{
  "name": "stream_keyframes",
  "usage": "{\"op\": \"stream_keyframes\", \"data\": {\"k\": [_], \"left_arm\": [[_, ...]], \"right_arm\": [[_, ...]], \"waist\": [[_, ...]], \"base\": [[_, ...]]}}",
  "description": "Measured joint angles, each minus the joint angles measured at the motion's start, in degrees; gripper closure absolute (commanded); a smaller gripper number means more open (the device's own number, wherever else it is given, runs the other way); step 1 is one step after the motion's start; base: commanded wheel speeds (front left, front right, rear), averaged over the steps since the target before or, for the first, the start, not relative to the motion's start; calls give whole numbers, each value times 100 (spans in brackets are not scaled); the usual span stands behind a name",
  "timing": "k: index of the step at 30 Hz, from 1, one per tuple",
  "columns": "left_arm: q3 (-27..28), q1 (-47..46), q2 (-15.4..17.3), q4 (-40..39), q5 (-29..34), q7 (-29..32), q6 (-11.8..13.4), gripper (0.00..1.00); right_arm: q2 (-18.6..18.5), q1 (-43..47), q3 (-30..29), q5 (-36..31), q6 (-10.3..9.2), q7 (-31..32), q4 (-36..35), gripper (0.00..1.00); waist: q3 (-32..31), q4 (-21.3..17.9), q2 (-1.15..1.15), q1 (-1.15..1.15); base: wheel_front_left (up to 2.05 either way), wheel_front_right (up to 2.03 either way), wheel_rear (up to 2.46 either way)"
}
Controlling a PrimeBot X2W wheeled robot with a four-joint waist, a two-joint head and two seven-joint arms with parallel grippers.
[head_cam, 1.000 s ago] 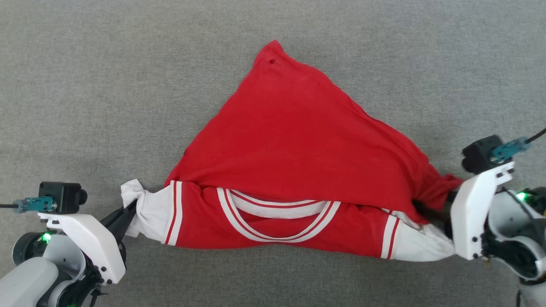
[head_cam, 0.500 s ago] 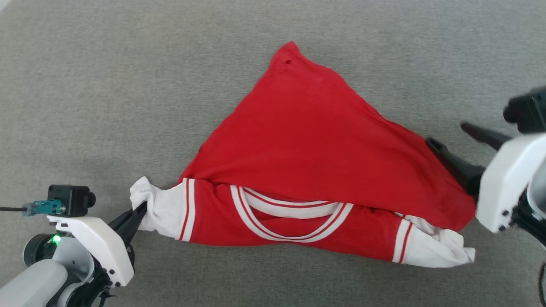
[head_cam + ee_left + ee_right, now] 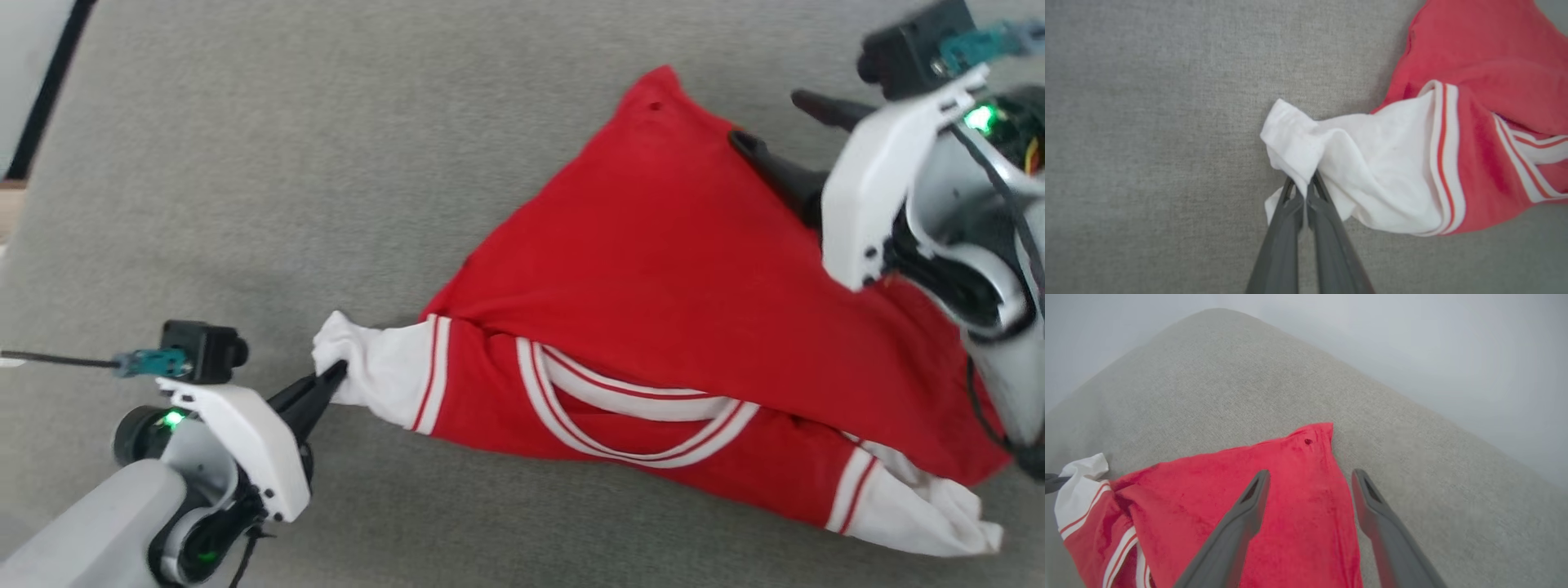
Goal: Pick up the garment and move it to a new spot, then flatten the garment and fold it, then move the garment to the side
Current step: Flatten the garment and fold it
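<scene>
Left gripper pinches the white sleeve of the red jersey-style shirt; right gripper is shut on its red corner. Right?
No: the right gripper is open, fingers spread over the red jersey-style shirt, holding nothing, as the right wrist view shows. The left gripper does pinch the white sleeve.

Red garment [image 3: 653, 286] in left gripper [image 3: 335, 375]

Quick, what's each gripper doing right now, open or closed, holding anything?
Left gripper: jaws shut on the white sleeve of the garment.
Right gripper: jaws open, holding nothing, over the garment's far edge.
</scene>
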Motion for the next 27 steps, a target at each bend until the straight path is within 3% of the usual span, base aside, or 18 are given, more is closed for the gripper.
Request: {"op": "stream_keyframes", "data": {"k": [6, 13, 20, 27], "left_arm": [[-156, -270, -356, 291, 107, 54, -213, 100], [-343, -523, -797, 678, 241, 98, -469, 100], [-465, -723, -1067, 1012, 297, 88, -654, 100], [-533, -827, -1188, 1256, 299, 68, -757, 100]], "right_arm": [[-105, -932, 740, 170, 0, -332, 1414, 0], [-189, -1616, 1470, 407, 0, -282, 2795, 0], [-212, -2030, 2128, 570, 1, -27, 3756, 0], [-130, -2273, 2488, 928, 0, 225, 4284, 0]], "waist": [[103, 409, 0, 0], [214, 887, 0, 0], [351, 1213, 0, 0], [384, 1298, 0, 0]], "base": [[0, 0, 0], [0, 0, 0], [0, 0, 0], [0, 0, 0]]}}
